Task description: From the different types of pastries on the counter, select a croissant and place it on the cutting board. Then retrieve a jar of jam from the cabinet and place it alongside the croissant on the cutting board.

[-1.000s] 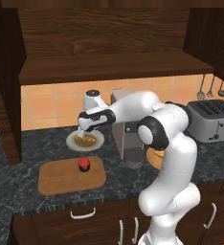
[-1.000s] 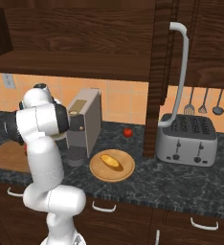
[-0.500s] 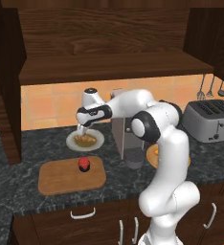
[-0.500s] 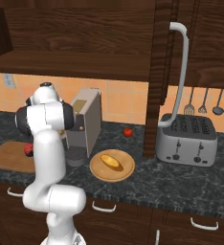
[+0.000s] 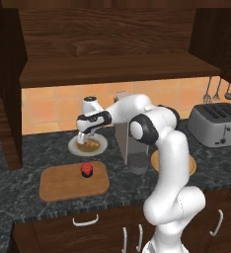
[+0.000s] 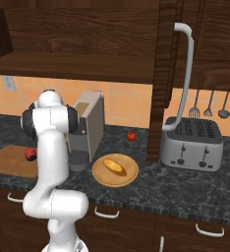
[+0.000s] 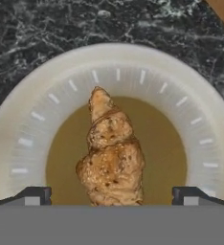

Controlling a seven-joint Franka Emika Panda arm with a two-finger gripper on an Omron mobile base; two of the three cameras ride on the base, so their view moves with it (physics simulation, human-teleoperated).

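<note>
Dark marbled tabletop (image 5: 33,148), wooden cutting board (image 5: 63,188) carrying the jam jar (image 5: 86,170), white plate (image 7: 37,110) just behind it holding the croissant (image 7: 111,155), pincer (image 7: 111,195) spread wide above the croissant, gripping nothing.

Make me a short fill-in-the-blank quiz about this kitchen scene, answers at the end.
1. The croissant lies on a white ____.
2. The jar of jam stands on the ____ board.
3. The open tool hovers over the ____.
4. The smooth yellow-orange pastry lies on a round tan plate beside the ____.

Answers: plate; cutting; croissant; toaster
</note>
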